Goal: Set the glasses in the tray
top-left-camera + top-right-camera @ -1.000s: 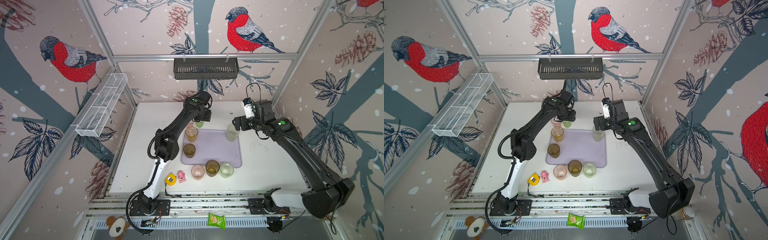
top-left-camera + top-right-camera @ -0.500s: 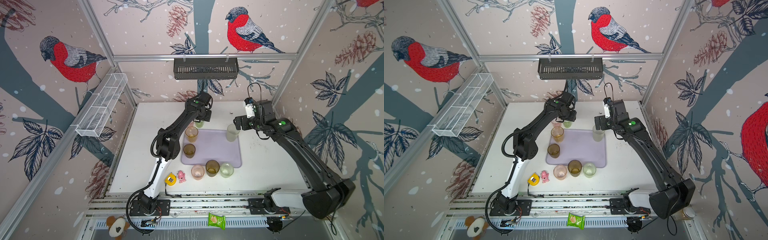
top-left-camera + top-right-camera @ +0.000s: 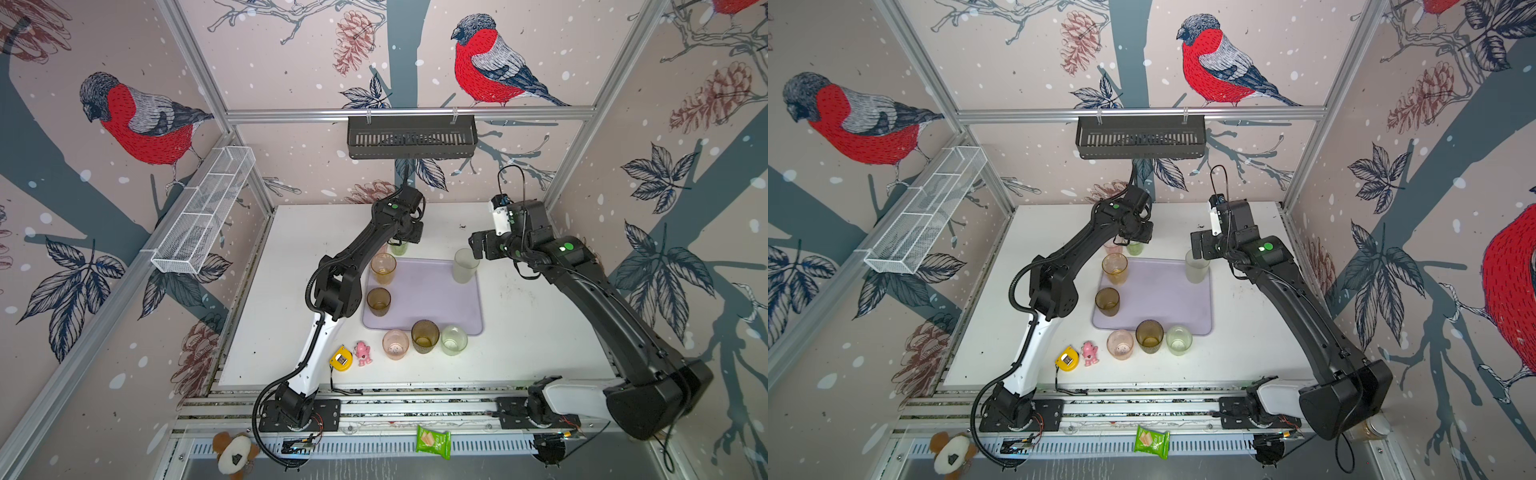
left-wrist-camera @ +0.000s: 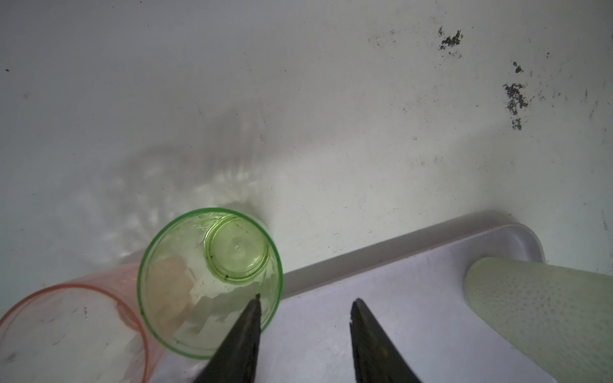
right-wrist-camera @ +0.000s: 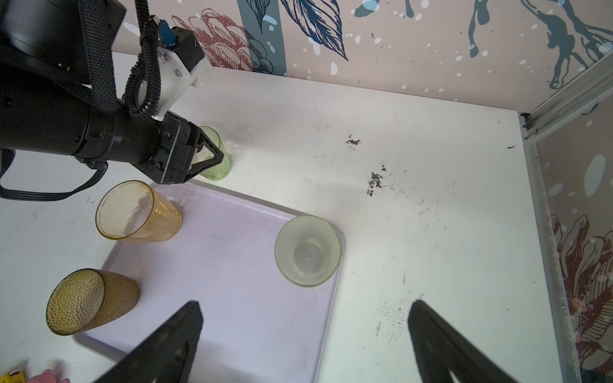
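Taking 12 o'clock as the back wall in both top views, the large flat pale-lavender rectangular tray lies mid-table between my arms. My right claw hangs spread wide above its 2 o'clock corner. There the tall frosted whitish tumbler stands inside the rim, clear of my fingers. My left claw is at the tray's 11 o'clock edge, jaws parted across the wall of a pale green translucent tumbler, one finger inside and one outside. I cannot tell whether either touches. That tumbler stands on the table just beside the rim, with a pink tumbler next to it.

Bullfinch-and-pinecone wallpapered walls sit in an aluminium frame. The white tabletop is scuffed with dark specks. One black slatted basket hangs at 12 o'clock and one white wire-mesh basket at 10.

I count eight tumblers. Three are in the tray: the frosted one, one amber-yellow tumbler at 10 and one brown tumbler at 9. Five are on the table: the two at my left claw, plus a second pink tumbler, second brown tumbler and second pale green tumbler. Those three stand just outside the near rim at 7, 6 and 5. Further out at 7 lie one yellow tape measure and one small pink toy figure.
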Available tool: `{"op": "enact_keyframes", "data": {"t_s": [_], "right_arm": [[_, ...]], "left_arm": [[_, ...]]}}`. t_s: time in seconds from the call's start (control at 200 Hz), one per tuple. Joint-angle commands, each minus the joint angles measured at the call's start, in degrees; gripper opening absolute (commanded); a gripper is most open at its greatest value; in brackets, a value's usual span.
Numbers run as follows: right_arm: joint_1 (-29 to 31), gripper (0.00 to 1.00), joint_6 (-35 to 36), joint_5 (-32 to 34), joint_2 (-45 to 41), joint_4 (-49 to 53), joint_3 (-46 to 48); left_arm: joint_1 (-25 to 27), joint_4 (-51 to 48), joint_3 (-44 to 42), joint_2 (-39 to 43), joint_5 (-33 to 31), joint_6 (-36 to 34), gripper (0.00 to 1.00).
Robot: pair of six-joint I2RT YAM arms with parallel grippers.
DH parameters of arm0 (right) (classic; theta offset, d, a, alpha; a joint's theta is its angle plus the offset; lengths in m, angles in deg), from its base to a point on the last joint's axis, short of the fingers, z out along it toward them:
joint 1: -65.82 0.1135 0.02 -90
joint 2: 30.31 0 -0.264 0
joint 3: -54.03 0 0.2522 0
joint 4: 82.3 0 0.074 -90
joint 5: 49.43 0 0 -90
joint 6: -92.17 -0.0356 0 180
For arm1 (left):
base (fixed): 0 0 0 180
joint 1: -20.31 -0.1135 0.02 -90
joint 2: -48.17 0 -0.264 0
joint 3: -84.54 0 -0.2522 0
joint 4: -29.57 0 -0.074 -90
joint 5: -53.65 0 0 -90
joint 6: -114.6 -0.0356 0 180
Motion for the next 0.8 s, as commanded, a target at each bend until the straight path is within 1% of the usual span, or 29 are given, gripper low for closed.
{"op": "enact_keyframes", "data": {"t_s": [0.0,0.415,0.795], "right_arm": [[-0.10,0.98,-0.67,0.60,0.14,-1.17,-0.48],[-0.21,1.00,-0.84,0.69,0.43,-1.23,-0.82],[-0.38,1.00,-0.57,0.95,0.61,-1.18,-1.26]], "left_arm": [[-0.10,1.65,0.10,-0.49,-0.73,-1.21,0.45],[-0.09,2.02,0.09,-1.91,-3.69,-2.00,0.40],[-0.17,1.84,-0.07,-2.71,-4.11,-2.71,0.37]]}}
